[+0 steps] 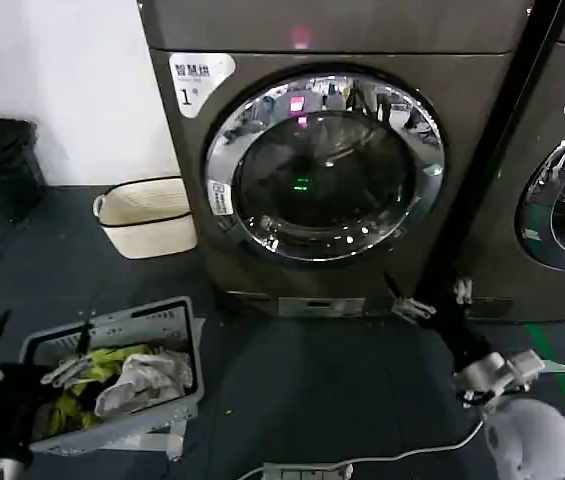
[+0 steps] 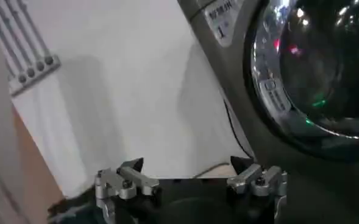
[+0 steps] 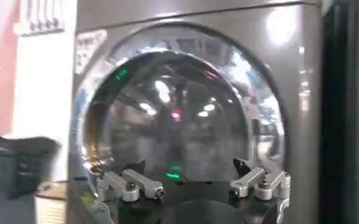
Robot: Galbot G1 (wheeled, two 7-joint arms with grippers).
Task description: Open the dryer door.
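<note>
In the head view, the dryer (image 1: 332,160) stood straight ahead on the floor, its white label marked "1" (image 1: 200,80) at the upper left of the front. The dryer door (image 1: 324,167) sat shut and flush in the front panel, chrome ring whole around the dark glass. The right gripper (image 1: 434,300) was raised low before the machine, under the door's right side and apart from it, jaws spread. The left gripper (image 1: 30,362) hung well off to the left beside a grey laundry basket (image 1: 112,370) of clothes, jaws also apart. A cream basket (image 1: 147,215) stood by the wall, and a second grey machine (image 1: 562,170) was at the right.

In the left wrist view, the left gripper (image 2: 190,173) showed its jaws wide, with the door's chrome ring (image 2: 277,97) off to one side.

In the right wrist view, the right gripper (image 3: 191,178) faced the door (image 3: 179,115) squarely, jaws open, nothing between them.

The door looked rigid, hinged and fairly heavy; its chrome would likely be slippery, so a hook behind the ring's edge opposite the hinge seemed the best hold. Which side carried the hinge could not be told.
</note>
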